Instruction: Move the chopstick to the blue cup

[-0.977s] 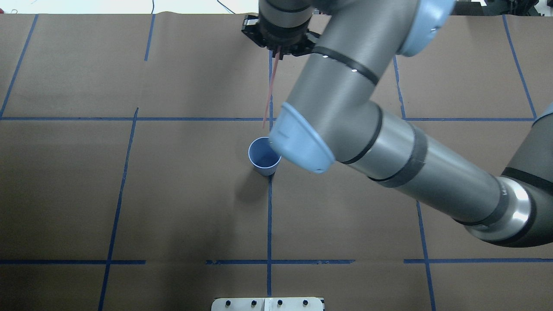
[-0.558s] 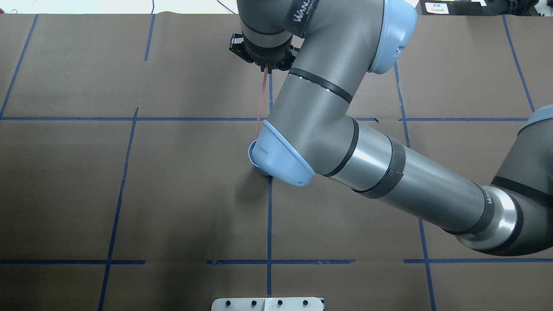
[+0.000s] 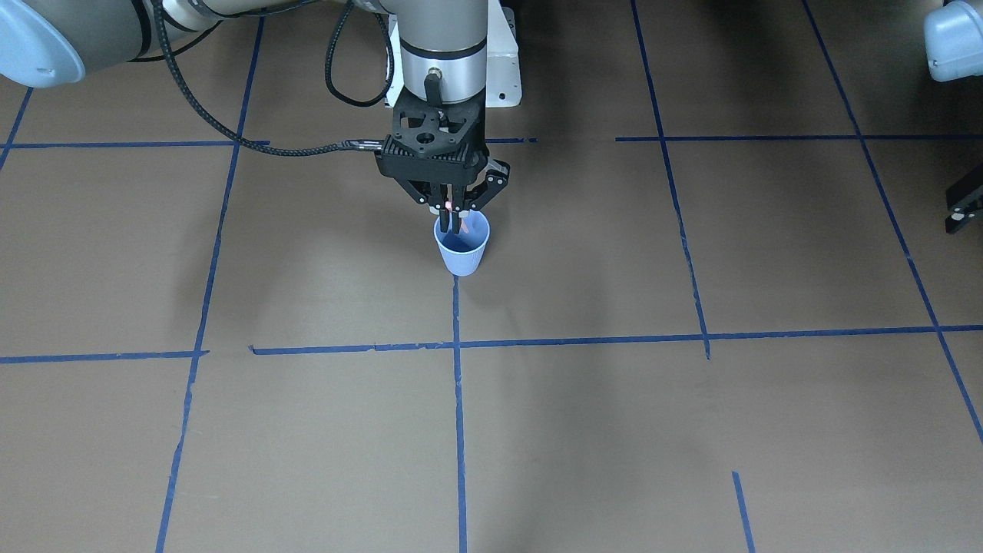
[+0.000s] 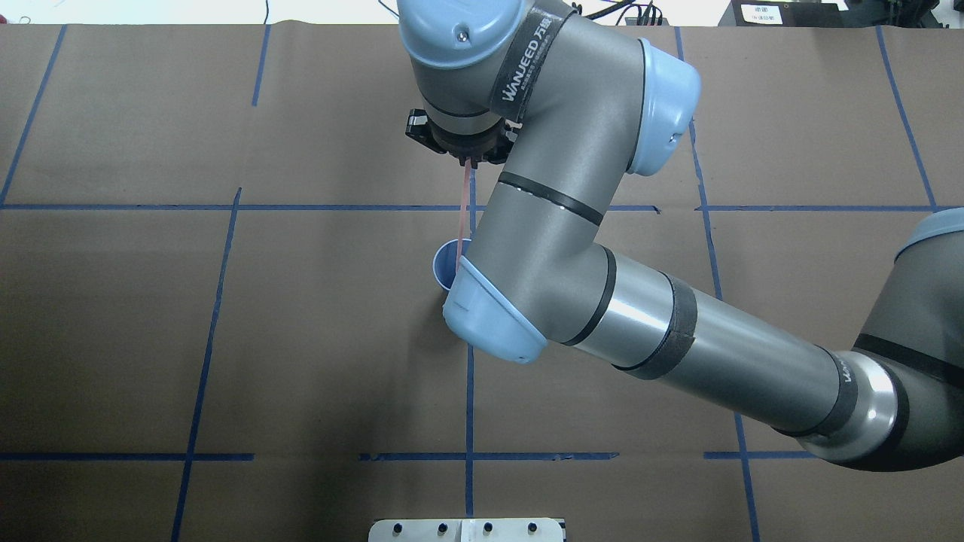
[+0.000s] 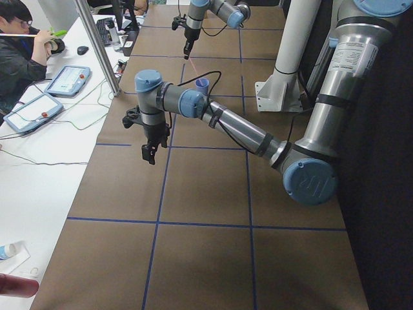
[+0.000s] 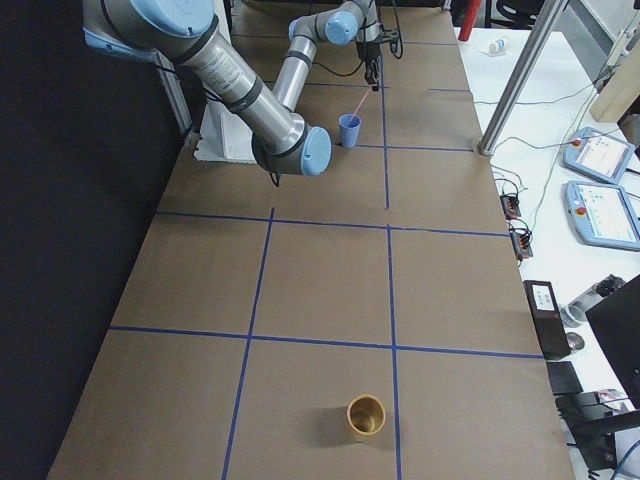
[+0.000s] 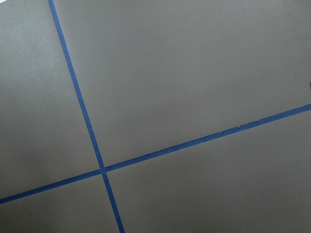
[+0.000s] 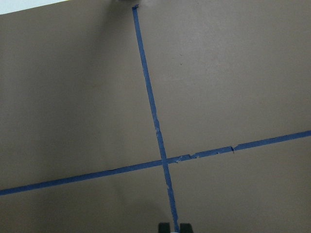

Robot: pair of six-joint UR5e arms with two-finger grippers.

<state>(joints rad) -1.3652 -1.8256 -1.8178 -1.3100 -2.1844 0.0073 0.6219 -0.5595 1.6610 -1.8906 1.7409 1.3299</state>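
The blue cup stands upright at the table's middle, partly hidden by my right arm's elbow; it also shows in the front view and the right view. My right gripper is shut on the pink chopstick, which hangs down with its lower end inside the cup's rim. In the front view the right gripper sits just over the cup's mouth. My left gripper is far off at the table's side, in full view in the left view; it is open.
The table is brown paper with a blue tape grid. A small gold cup stands at the table's right end. A white mounting plate is at the near edge. The operators' desk with tablets runs along the far side.
My right gripper has moved down with the chopstick. The stick's lower end went from just beyond the cup to inside its rim. The elbow now covers more of the cup.
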